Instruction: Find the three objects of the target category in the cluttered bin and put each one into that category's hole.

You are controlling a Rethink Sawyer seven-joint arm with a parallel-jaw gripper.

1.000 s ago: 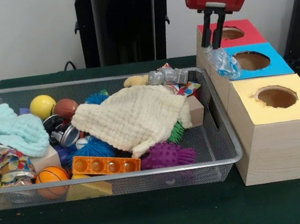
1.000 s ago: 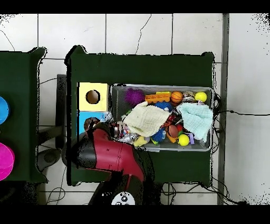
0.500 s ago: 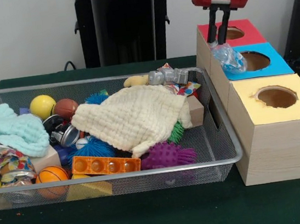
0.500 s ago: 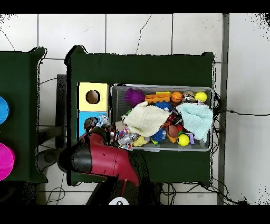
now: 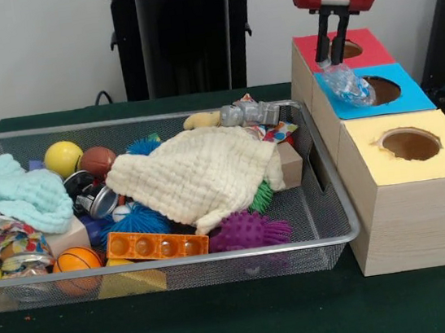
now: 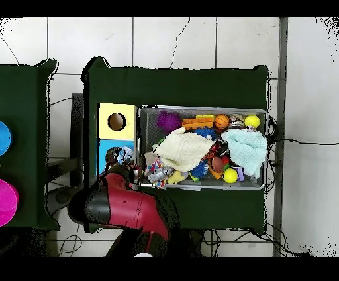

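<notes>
My gripper hangs over the blue box top, shut on a crumpled clear plastic piece that dangles from its fingertips just left of the blue box's hole. From overhead the plastic piece sits at the blue hole, with the red arm below it. The red box hole lies behind the gripper and the yellow box hole in front. The wire bin holds balls, spiky toys, blocks and cloths.
A cream cloth covers the bin's middle and a mint cloth lies at its left. A silver metal part rests at the bin's far rim. The three wooden boxes stand in a row right of the bin.
The gripper has carried the plastic piece to the right, from the left edge of the blue box top to nearer its hole.
</notes>
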